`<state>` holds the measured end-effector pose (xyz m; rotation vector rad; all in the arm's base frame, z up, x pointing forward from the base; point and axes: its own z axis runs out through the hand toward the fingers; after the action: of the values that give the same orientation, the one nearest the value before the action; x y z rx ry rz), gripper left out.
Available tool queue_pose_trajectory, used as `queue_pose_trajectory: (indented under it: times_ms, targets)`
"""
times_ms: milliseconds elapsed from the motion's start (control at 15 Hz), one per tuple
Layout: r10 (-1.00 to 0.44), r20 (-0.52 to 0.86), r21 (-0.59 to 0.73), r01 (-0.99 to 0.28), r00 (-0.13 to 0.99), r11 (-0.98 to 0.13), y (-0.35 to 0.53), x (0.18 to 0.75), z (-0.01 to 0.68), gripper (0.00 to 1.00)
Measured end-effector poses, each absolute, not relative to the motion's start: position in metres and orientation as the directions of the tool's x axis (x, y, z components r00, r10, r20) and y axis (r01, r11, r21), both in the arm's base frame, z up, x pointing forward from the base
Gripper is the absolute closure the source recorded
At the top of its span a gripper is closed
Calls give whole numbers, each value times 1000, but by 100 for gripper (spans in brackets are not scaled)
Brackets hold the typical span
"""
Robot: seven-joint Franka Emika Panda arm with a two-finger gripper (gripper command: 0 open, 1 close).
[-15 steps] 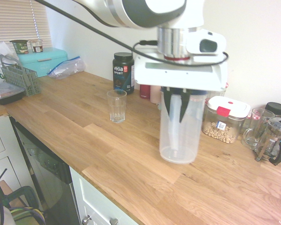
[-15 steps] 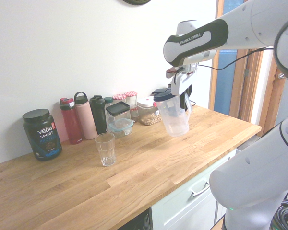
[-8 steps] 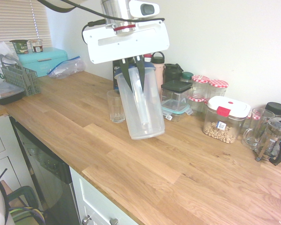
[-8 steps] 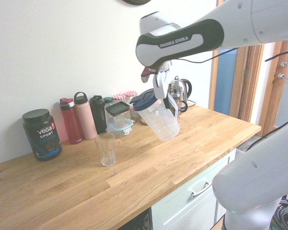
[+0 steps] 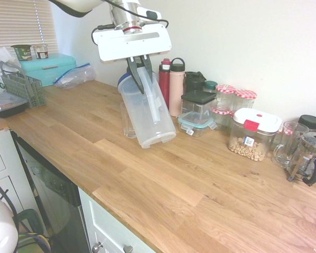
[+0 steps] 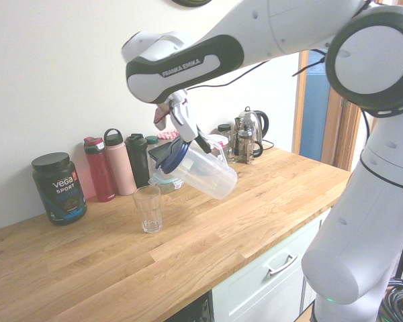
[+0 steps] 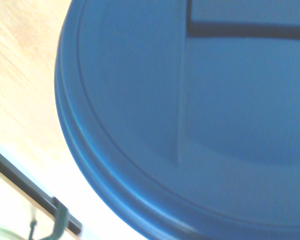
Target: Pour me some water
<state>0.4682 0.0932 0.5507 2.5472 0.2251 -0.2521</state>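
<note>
Above the drinking glass (image 6: 147, 208) on the wooden countertop (image 6: 208, 235), the gripper (image 5: 139, 67) holds a translucent plastic pitcher (image 5: 147, 113) by the handle at its top, its fingers pinched tight on it. The pitcher hangs clear of the countertop and is tilted, its blue lid (image 6: 172, 155) leaning toward the glass and its base (image 6: 223, 190) swung up and away from it. In the second exterior view the lid's rim sits just above and beside the glass's mouth, not touching it. In the first exterior view the pitcher stands in front of the glass and hides most of it. The water cannot be made out in either the pitcher or the glass. The wrist view is almost filled by the blue lid (image 7: 200, 115), with a strip of the countertop (image 7: 20, 90) at one side.

Behind the glass, along the wall, stand a black Vega Sport tub (image 6: 58, 187), a red bottle (image 6: 98, 169), a pink bottle (image 6: 118, 162) and a dark bottle (image 6: 138, 157). Further from the glass along the same wall are lidded storage containers (image 5: 197, 112), one of them holding chickpeas (image 5: 252, 133), and a French press (image 5: 307, 155).
</note>
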Motion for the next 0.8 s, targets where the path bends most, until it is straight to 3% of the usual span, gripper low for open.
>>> queue_pose_trajectory:
  times_ms: [800]
  targets:
    - [67,-287,640,244,955,-729,131,511,521,100]
